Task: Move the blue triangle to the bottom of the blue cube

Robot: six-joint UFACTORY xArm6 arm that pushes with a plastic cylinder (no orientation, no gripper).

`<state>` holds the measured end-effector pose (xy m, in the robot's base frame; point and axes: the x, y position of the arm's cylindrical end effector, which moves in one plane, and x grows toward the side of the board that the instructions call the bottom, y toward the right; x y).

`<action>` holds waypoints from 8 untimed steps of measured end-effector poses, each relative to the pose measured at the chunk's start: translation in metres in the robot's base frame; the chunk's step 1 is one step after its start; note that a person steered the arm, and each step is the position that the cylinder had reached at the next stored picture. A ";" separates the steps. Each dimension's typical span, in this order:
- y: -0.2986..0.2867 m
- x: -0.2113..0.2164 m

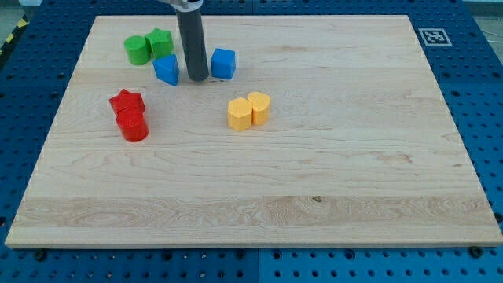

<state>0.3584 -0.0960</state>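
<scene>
Standing between the two blue blocks, my tip (pixel 196 79) rests on the desk (pixel 330 165), with the blue triangle (pixel 167 69) just to the view's left and the blue cube (pixel 223 63) just to the view's right. No hand exists on this rod. Green blocks (pixel 148 45) sit near the view's top left.

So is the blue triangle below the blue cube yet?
Not yet. The blue triangle sits to the view's left of the blue cube, with my tip between them.
</scene>
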 end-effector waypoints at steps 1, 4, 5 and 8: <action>-0.019 0.022; -0.101 0.013; -0.103 -0.003; -0.102 -0.028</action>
<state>0.3301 -0.1976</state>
